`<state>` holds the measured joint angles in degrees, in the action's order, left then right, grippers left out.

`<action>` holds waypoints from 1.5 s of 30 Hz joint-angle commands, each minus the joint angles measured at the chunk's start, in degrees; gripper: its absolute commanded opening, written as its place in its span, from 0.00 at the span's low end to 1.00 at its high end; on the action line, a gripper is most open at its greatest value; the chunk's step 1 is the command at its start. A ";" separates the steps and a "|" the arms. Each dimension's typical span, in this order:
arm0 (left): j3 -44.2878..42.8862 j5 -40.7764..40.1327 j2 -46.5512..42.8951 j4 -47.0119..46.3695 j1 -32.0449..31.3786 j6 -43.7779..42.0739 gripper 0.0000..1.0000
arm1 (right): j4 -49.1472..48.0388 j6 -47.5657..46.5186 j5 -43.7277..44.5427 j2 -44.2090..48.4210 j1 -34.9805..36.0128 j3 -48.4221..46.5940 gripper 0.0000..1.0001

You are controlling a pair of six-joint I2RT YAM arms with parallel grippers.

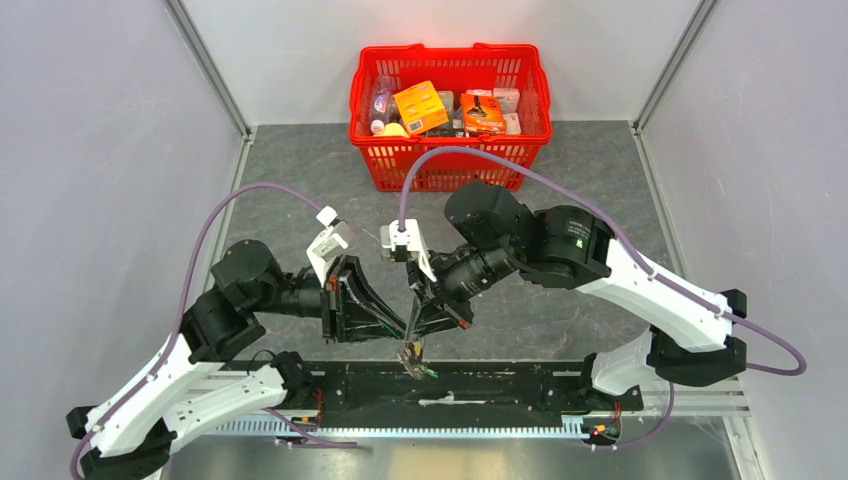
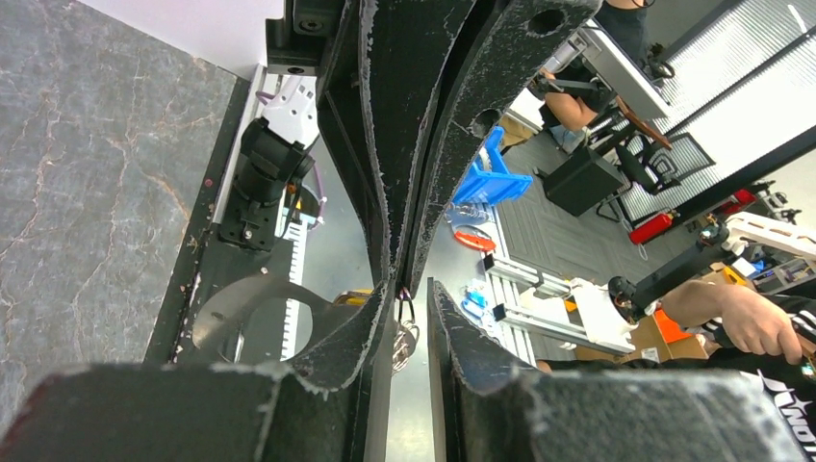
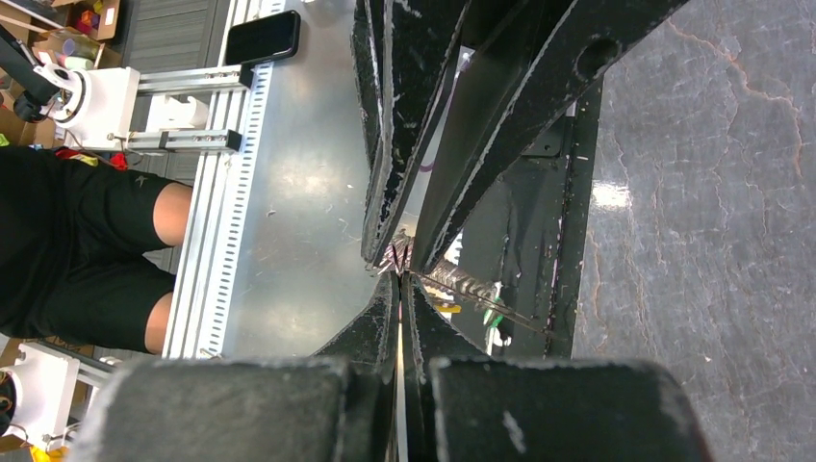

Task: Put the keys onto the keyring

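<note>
Grey table (image 1: 300, 190), low middle of the top view: left gripper (image 1: 404, 336) is closing on the keyring (image 1: 411, 352) by its coil. Right gripper (image 1: 419, 332), fingers pressed tight, nips its wire. Keys (image 1: 427, 371) dangle just under.

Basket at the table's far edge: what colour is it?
The basket is red; top external view shows it best.

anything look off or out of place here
Nothing spilled. Two oddities: the keyring dangles between the left gripper and right gripper out over the black base plate at the near edge, not over the table, and the black fingers look chipped and whitish along their edges.
</note>
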<state>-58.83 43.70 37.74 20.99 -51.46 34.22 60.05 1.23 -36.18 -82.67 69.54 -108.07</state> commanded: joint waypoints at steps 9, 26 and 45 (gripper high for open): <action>0.64 2.12 0.15 0.45 0.05 -2.47 0.22 | -0.07 -0.75 -0.44 -1.44 -0.03 -4.47 0.00; 1.17 2.18 0.64 0.74 0.05 -2.58 0.15 | -0.03 -0.71 0.04 -1.17 -0.19 -5.31 0.00; 1.90 -3.89 -2.69 -2.00 0.05 -2.87 0.02 | -4.59 0.24 1.24 3.10 -0.42 -1.44 0.26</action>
<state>-57.45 42.50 36.67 21.26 -51.46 32.56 60.07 1.02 -35.07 -82.83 69.45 -109.49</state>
